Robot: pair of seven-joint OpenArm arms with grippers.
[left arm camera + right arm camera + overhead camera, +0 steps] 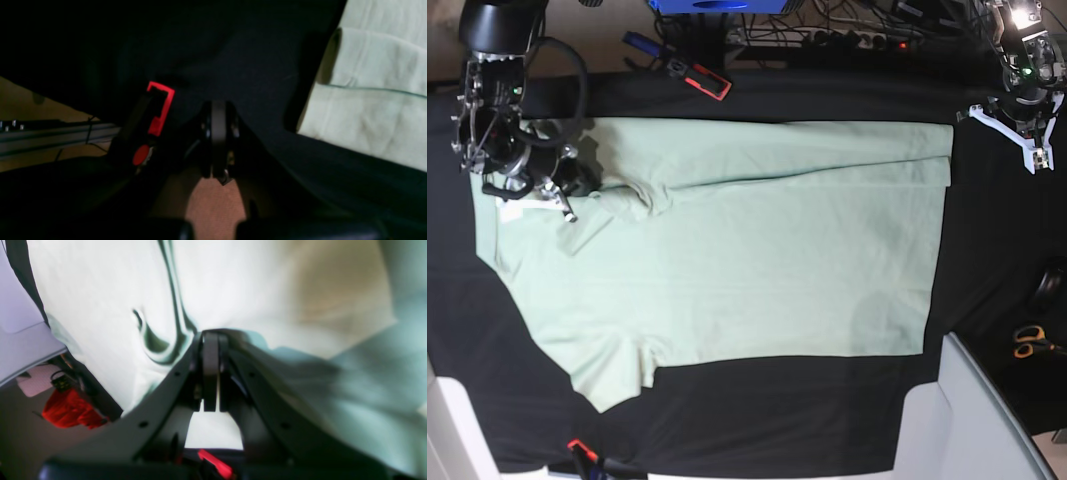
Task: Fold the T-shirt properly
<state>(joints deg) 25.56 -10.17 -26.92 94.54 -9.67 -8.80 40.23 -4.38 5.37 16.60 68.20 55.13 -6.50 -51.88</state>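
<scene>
The right hand point(211, 373) has its two flat dark pads pressed together with mint cloth bunched about the tips — a thin fold of the T-shirt point(727, 250) appears caught between them, the soft cotton drawn up into a ridge with deep curved creases running off toward 11 o'clock in the right wrist view. In the base view this hand point(567, 205) sits at the shirt's 9 o'clock edge, where the fabric is gathered into a small rumpled peak by the upper sleeve. The left hand point(218, 133) is pressed together too, its rounded black fingers meeting with nothing between them; it hangs over the black cloth of the tabletop point(233, 60), apart from the shirt, whose pale folded edge lies at 3 o'clock in the left wrist view. In the base view the same hand point(1027, 135) stands at 2 o'clock, its black fingers just off the shirt's corner. The garment lies spread flat and mostly smooth across the middle of the matte black tabletop, a long band folded over along its 12 o'clock edge, one short sleeve jutting out at 7 o'clock. Orange-handled scissors point(1030, 341) rest on the cloth at 4 o'clock — well clear of the shirt.
</scene>
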